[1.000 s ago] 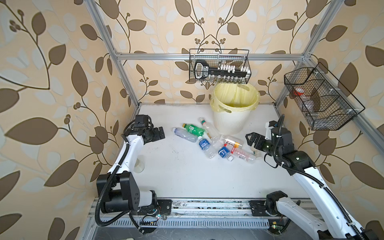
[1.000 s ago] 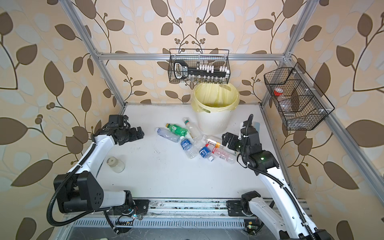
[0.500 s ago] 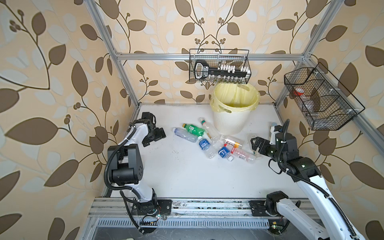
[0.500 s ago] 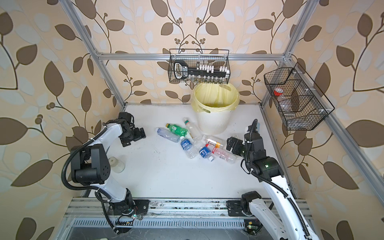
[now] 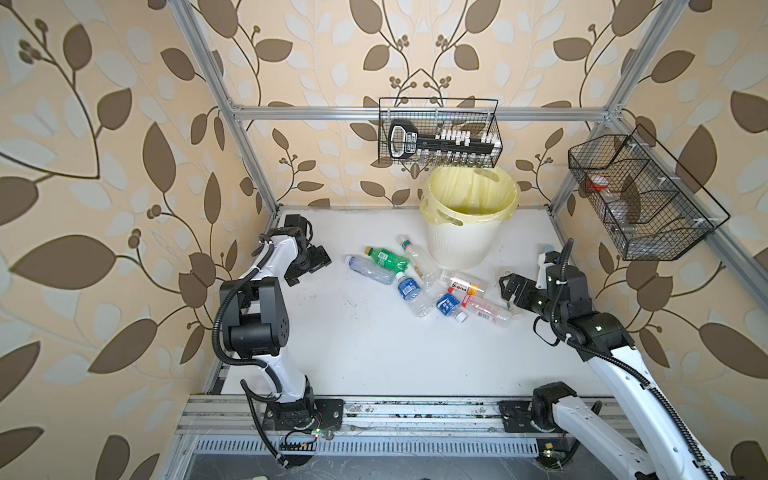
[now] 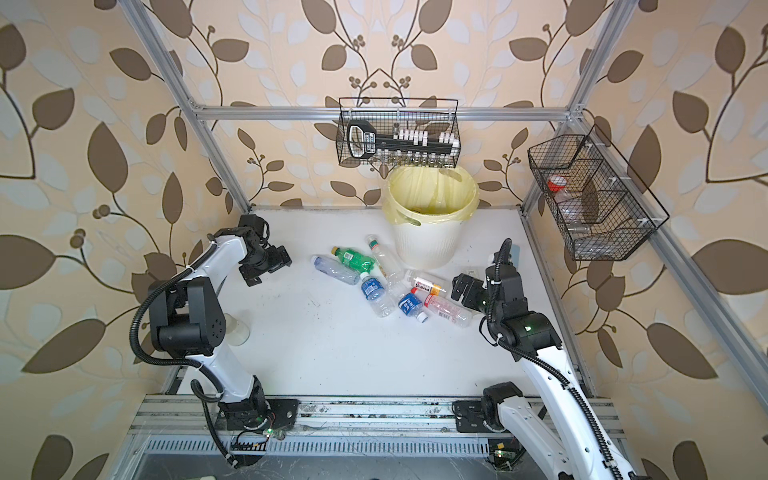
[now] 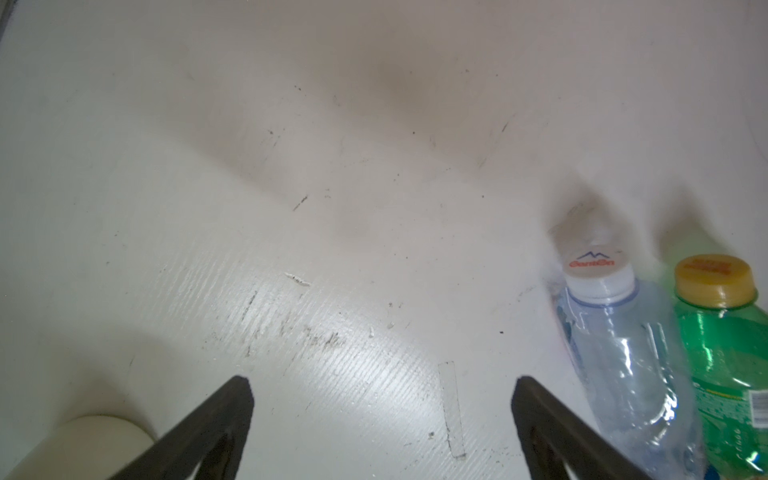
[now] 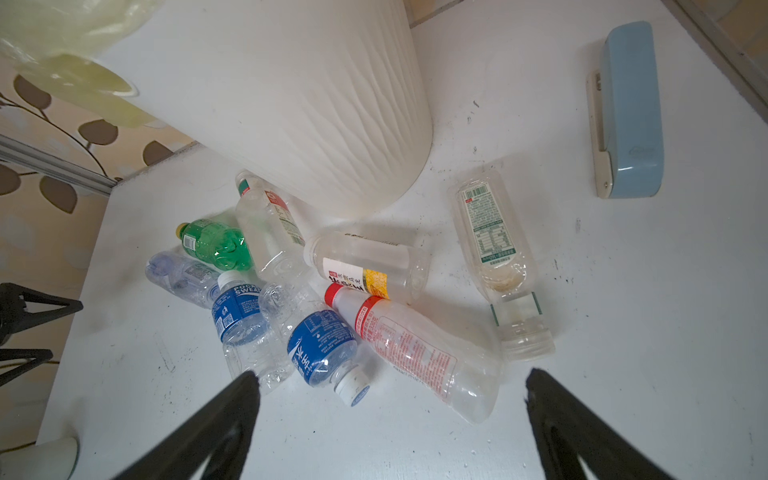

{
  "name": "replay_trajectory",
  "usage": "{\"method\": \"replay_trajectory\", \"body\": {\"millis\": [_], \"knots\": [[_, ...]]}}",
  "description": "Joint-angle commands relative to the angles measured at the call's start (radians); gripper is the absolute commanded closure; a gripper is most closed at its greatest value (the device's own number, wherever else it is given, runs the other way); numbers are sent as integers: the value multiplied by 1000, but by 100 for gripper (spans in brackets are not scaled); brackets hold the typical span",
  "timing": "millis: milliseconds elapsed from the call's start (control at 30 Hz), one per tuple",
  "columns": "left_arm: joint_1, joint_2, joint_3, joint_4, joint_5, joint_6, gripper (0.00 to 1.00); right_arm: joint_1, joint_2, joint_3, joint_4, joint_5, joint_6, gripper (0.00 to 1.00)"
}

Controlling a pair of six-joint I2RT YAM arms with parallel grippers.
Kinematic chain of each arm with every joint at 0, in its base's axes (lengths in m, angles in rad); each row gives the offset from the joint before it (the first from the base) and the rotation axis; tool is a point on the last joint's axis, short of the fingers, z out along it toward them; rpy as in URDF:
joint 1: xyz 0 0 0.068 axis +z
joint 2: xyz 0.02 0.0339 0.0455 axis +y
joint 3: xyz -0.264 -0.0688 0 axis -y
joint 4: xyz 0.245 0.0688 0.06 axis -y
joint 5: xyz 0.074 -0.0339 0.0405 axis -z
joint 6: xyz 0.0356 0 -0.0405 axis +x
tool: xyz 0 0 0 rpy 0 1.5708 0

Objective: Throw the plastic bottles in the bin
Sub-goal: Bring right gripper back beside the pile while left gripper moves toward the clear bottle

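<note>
Top view: plastic bottles (image 5: pixel 419 278) clustered mid-frame on tabletop (image 5: pixel 353 353), lower left of bin (image 5: pixel 457 249); right pincer (image 5: pixel 509 286) nearer | Left wrist: left pincer (image 7: pixel 382 382) released, white-capped bottle (image 7: pixel 623 353) outside one tip | Right wrist: right pincer released, red-capped bottle (image 8: pixel 411 353) ahead, axis oblique.

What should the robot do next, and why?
Probably lower the open right gripper onto the red-capped bottle. That bottle lies on its side on the table, straight ahead of the empty jaws, and it is not yet in the bin.
</note>
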Motion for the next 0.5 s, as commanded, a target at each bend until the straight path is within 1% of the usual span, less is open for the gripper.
{"method": "replay_trajectory", "body": {"millis": [0,167,300,467], "knots": [[-16,-44,37,-23,-25,-87,1,-2,-12,-14,9,-10,18,0],[-58,-33,67,-42,3,-139,1,0,-20,-21,-4,-12,26,0],[-128,-76,53,-21,-25,-195,1,1,-36,-44,-4,1,36,0],[-197,-38,109,-46,-44,-236,1,1,-29,-64,11,-16,54,0]]}}
